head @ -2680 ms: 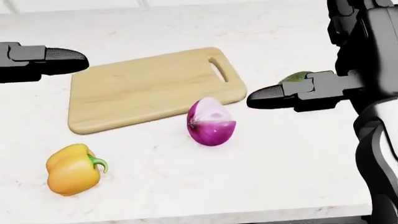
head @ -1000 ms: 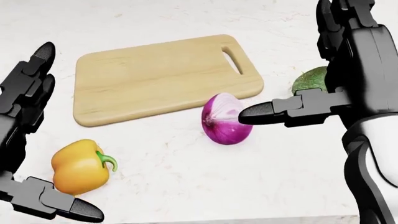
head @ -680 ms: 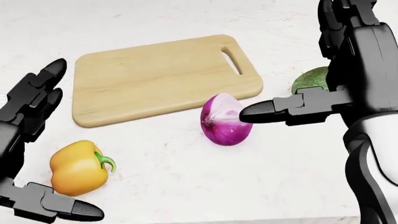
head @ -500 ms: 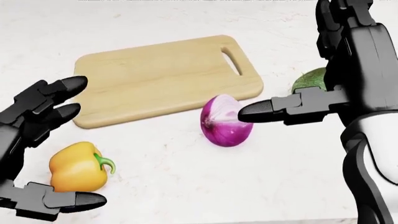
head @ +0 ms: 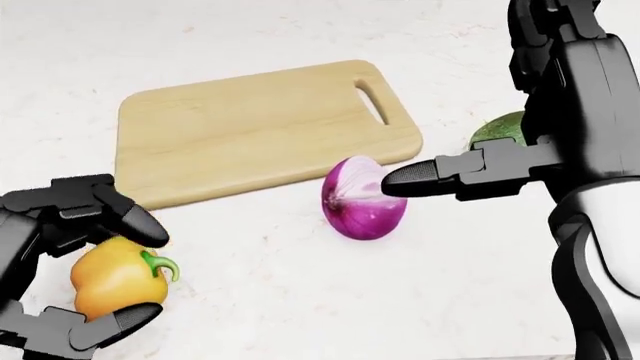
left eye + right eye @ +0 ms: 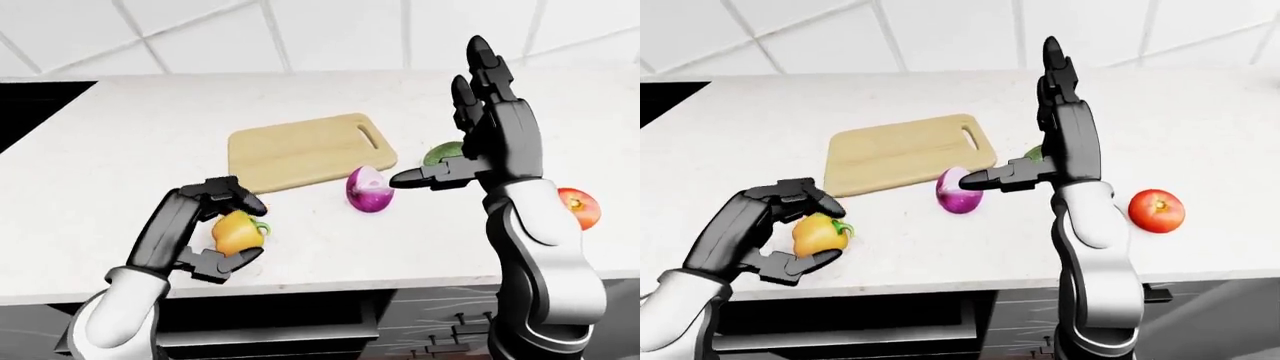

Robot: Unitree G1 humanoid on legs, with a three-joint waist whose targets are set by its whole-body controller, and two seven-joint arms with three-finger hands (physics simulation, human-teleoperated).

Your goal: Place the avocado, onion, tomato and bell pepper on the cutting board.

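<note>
- Curling in now, the left hand (image 5: pixel 75 277) has brought its two upper fingers down over the yellow bell pepper (image 5: pixel 115 283) since half a second ago, when they were spread out toward the cutting board (image 5: pixel 260 127); the thumb sits under the pepper at the bottom of the head view; fingers cupped narrowly round it, though whether it is off the counter (image 6: pixel 120 150) I cannot tell
- Right hand (image 6: pixel 490 142) is held up flat and wide, fingers pointing to the top of the view, thumb (image 5: pixel 440 178) jutting left; thumb tip is just beside the red onion (image 5: pixel 363 199); whether it touches I cannot tell; nothing is gripped
- Onion stands on the counter, just off the board's lower right edge, not on it
- Avocado (image 5: pixel 497 129) is a green sliver peeking out behind the right hand, right of the board, on the counter
- Tomato (image 6: pixel 1156 210) sits well apart, far right in the right-eye view, on the counter
- Board is bare, tilted, its handle slot toward the upper right in the head view
- White tiled wall (image 6: pixel 320 30) runs behind the counter; a black patch (image 6: pixel 30 105) shows at the counter's far left in the left-eye view
</note>
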